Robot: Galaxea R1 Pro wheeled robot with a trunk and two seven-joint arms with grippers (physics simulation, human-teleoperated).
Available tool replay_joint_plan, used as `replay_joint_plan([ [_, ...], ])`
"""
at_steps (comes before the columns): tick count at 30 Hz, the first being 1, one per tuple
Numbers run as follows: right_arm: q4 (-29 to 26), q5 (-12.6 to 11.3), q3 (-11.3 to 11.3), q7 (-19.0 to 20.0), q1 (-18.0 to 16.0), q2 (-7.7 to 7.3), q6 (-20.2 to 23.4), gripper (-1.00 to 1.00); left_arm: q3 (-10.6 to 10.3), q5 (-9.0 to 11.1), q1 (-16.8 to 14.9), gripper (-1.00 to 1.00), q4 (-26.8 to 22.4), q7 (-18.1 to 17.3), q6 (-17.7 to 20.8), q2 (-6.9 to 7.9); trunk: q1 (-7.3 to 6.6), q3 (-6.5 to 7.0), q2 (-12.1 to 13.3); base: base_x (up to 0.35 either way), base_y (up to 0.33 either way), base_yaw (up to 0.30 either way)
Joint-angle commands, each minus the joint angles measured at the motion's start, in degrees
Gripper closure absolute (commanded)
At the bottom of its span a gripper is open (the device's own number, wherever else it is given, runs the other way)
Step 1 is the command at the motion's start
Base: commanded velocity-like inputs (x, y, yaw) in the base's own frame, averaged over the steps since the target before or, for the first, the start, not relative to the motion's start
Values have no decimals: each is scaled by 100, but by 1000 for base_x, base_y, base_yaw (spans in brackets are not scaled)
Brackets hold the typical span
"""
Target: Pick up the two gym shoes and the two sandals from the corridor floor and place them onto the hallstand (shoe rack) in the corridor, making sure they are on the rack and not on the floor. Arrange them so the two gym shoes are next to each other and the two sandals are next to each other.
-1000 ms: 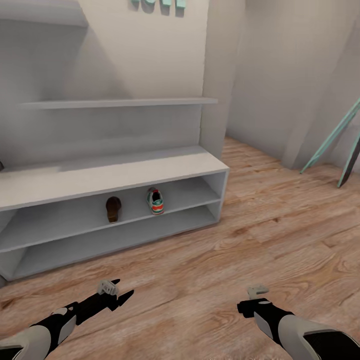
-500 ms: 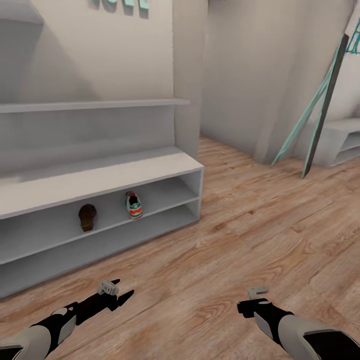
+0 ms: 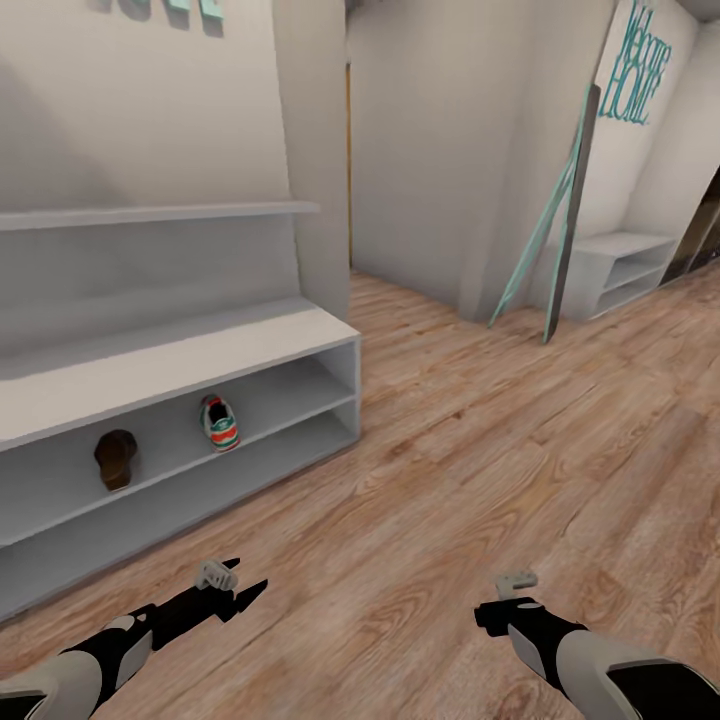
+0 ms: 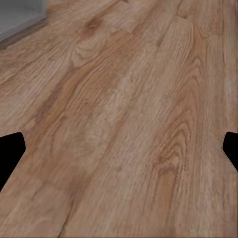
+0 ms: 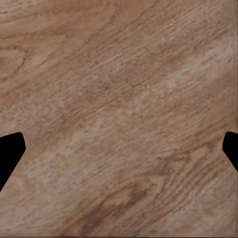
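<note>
Both of my hands hang low over the corridor floor [image 3: 470,470] with nothing in them. Left hand [image 3: 243,594] sits at about 7 o'clock in the head view, its two dark fingers spread apart and pointing toward 2 o'clock. Seen from the left wrist, the fingertips [image 4: 11,151] sit wide at either edge with only wood planks between them, and a pale corner of the shoe rack shows at the far edge. Right hand [image 3: 512,582] sits at about 5 o'clock; from the head I cannot tell how it stands, but the right wrist view shows its fingertips [image 5: 11,151] held wide apart over bare planks.

At 9 o'clock stands the shoe rack [image 3: 190,360], a low pale grey-white unit with two open shelves, a tall back panel and a floating shelf above. On its upper open shelf one gym shoe [image 3: 219,423], white with green and orange-red, stands near the rack's open end. One dark brown sandal [image 3: 115,459] lies on that same shelf, well apart from the shoe, further toward 9 o'clock.

Off at 2 o'clock a second white bench [image 3: 620,270] stands against the wall, with teal and dark poles [image 3: 560,235] leaning just beside it and teal lettering [image 3: 632,75] on the wall above.
</note>
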Motion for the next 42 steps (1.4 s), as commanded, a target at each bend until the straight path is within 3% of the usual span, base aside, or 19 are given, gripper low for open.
replay_joint_plan([
  [1,9,8,43,-15,-7,3,15,-100,12,27,-2,-100,4,-38,8,2,-1,-2,-2,0,0,-300],
  [24,9,8,45,-13,1,3,13,-100,12,21,-2,-100,4,85,8,-117,-1,60,-2,4,-1,-300],
  [35,9,8,50,-14,2,3,7,-100,12,19,-2,-100,4,102,8,-120,-1,89,-2,281,-66,-290],
  [42,9,8,49,-15,9,3,6,-100,12,18,-2,-100,4,103,8,-121,-1,92,-2,348,-82,-45],
])
